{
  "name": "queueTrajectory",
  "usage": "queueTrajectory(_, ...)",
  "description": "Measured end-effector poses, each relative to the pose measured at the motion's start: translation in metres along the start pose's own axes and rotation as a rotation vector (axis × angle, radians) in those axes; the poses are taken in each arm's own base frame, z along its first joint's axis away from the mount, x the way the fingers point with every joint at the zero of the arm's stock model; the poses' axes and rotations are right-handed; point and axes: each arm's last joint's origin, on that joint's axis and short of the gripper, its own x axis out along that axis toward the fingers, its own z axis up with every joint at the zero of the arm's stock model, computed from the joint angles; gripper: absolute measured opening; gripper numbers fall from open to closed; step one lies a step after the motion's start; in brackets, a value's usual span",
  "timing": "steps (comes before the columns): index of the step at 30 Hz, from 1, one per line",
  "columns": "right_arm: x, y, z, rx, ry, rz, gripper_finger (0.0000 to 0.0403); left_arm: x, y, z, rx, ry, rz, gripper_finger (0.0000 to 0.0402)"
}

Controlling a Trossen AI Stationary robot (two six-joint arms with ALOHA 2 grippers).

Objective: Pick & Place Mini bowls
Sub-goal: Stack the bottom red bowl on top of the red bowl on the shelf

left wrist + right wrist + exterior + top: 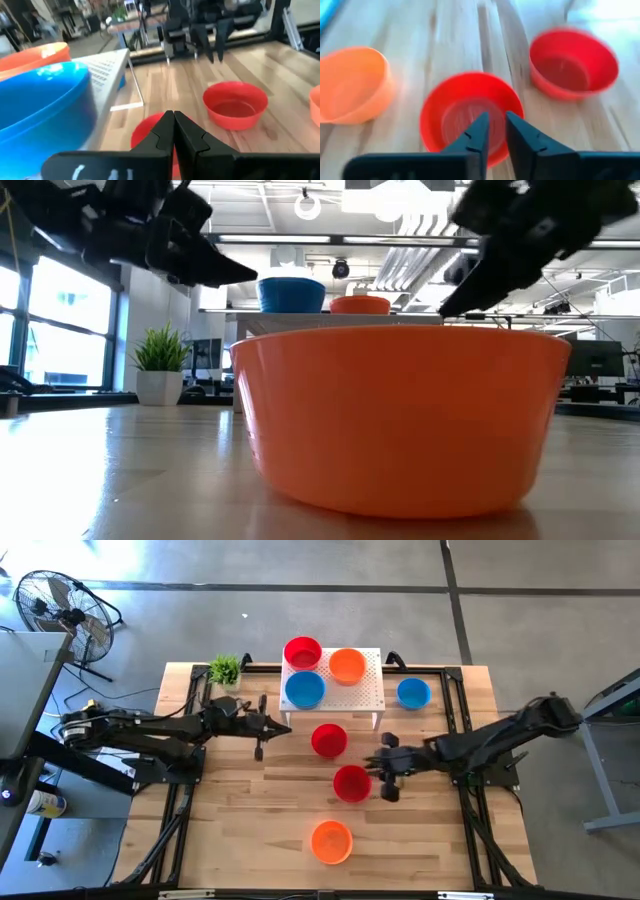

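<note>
Seven mini bowls (351, 783) upright, mouths up; round.

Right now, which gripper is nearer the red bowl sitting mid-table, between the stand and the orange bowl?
Right. The right gripper sits just beside that red bowl, fingers slightly apart over its rim. The left gripper hangs farther off, across the table, beyond the other red bowl.

Orange bowl (400, 420) fills view; grippers perhaps above

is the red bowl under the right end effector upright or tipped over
Upright: the red bowl sits mouth-up on the table, its empty inside showing, with the right end effector parted just over its rim.
</note>
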Motion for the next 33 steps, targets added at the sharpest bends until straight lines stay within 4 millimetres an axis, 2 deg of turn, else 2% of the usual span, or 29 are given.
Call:
queueTrajectory(5, -0.018, -0.017, -0.032, -0.085, -0.298, 0.031, 0.0005, 0.009, -0.011, 0.024, 0.011, 0.037, -0.035, 0.0000)
queueTrajectory(9, -0.031, -0.034, -0.056, -0.091, -0.504, 0.052, 0.0013, 0.021, -0.023, 0.037, 0.011, 0.122, -0.069, 0.0000)
queueTrajectory(14, -0.041, -0.045, -0.082, -0.088, -0.600, 0.068, 0.0006, 0.043, -0.037, 0.053, 0.004, 0.242, -0.091, 0.0000)
queueTrajectory(19, -0.045, -0.045, -0.082, -0.114, -0.614, 0.081, 0.0006, 0.072, -0.049, 0.067, -0.018, 0.345, -0.127, 0.0000)
queueTrajectory(25, -0.048, -0.043, -0.080, -0.169, -0.643, 0.123, 0.0001, 0.102, -0.060, 0.073, -0.027, 0.446, -0.170, 0.0000)
queueTrajectory(33, -0.047, -0.043, -0.081, -0.161, -0.632, 0.126, 0.0001, 0.134, -0.068, 0.059, -0.050, 0.564, -0.183, 0.0017)
